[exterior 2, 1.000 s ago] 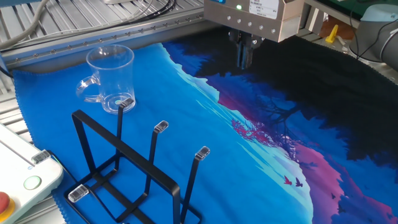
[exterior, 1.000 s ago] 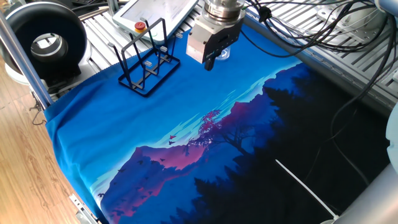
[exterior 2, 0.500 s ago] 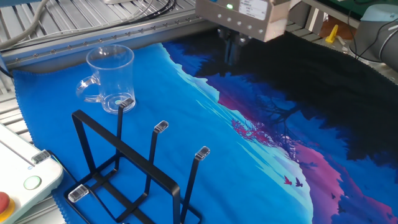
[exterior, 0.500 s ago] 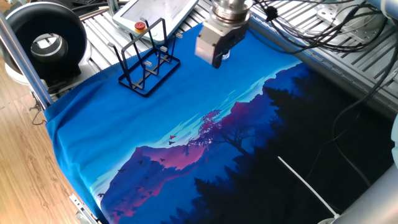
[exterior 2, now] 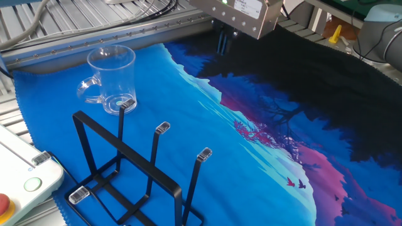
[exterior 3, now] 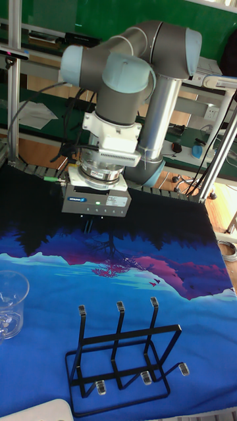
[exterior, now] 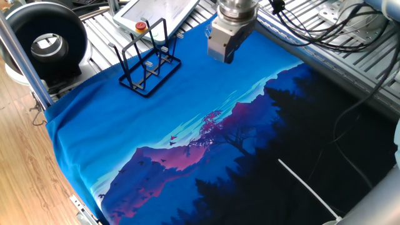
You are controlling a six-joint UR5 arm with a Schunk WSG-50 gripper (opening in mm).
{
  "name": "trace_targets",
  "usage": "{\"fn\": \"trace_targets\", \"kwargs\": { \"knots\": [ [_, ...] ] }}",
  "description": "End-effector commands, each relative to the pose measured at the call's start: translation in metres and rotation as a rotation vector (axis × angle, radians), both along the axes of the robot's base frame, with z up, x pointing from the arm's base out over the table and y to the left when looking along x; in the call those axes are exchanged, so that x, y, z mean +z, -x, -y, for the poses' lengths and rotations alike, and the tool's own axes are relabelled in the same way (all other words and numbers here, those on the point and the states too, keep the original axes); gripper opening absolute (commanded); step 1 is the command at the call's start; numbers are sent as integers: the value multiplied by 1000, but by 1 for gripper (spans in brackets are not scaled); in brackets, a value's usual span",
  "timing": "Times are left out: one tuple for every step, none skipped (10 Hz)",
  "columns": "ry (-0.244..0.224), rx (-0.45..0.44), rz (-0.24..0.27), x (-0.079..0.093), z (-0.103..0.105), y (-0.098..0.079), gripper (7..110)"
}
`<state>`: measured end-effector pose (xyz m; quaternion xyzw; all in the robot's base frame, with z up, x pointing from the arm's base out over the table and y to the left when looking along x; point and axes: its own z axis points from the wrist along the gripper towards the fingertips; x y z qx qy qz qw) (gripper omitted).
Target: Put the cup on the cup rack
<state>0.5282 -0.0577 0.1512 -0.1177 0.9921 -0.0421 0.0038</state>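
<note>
Cup (exterior 2: pixel 112 78) upright on blue cloth (exterior 2: pixel 207 144), just behind cup rack (exterior 2: pixel 129 172), apart from it. Gripper (exterior 2: pixel 223 45) hovers well beyond rack, fingers pressed together, holding nothing.

Three cameras around the blue cloth

From one fixed view we look down from high and far across the cloth (exterior: pixel 187 137). From the other fixed view we sit low and close beside the cup rack (exterior 2: pixel 132 169). The tall fixed view faces the arm (exterior 3: pixel 131 72) head-on; all three share rack and cloth
</note>
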Motion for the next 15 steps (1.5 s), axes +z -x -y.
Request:
{"fn": "trace_targets", "kwargs": {
  "knots": [
    [32,-29,-31,1,-15,4,7],
    [70,-34,-22,-2,-11,4,7],
    [96,-31,-10,-3,-8,2,7],
    [70,-20,-2,-4,-15,0,7],
    [39,-5,-4,-6,-23,0,7],
    [44,-8,-4,-6,-25,1,7],
    [53,-18,-10,-6,-24,3,7],
    [11,-66,-63,-7,-34,17,7],
    [-18,-138,-115,-7,-43,31,7],
    [11,-178,-131,-5,-36,36,7],
    [6,-200,-143,-5,-38,39,7],
    [-76,-144,-165,-6,-58,42,7],
    [-108,-81,-186,-5,-65,46,7],
    [-117,-6,-192,-5,-66,47,7],
    [-70,42,-247,-2,-53,60,7]
  ]
}}
